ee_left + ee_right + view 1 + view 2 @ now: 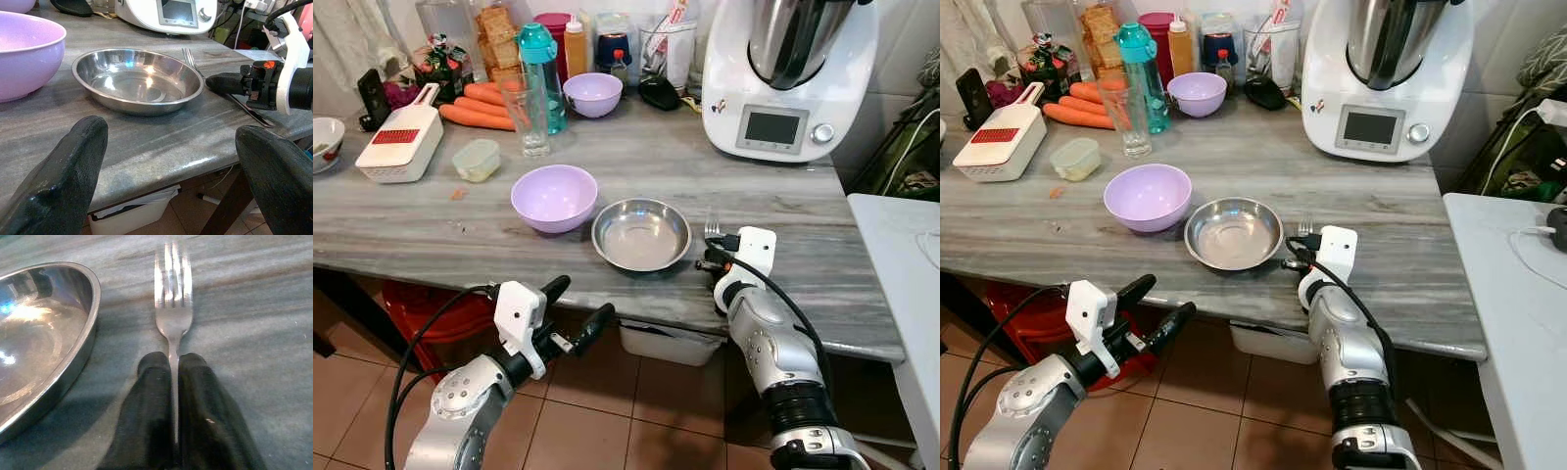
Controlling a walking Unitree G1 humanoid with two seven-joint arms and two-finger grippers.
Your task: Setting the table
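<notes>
A steel plate [641, 235] sits near the front edge of the grey marble counter [460, 235], with a lilac bowl [554, 197] just to its left. A fork [172, 303] lies flat on the counter right of the plate, tines pointing away from me. My right gripper [173, 363] is shut on the fork's handle, low on the counter beside the plate's right rim. My left gripper [581, 299] hangs open in front of the counter edge, holding nothing.
At the back stand a white food processor [788, 73], a second lilac bowl [593, 93], a teal bottle [543, 69], a glass [529, 113], carrots [475, 110] and a grater [401, 142]. A white table [901, 255] is at right. A red stool [440, 313] sits under the counter.
</notes>
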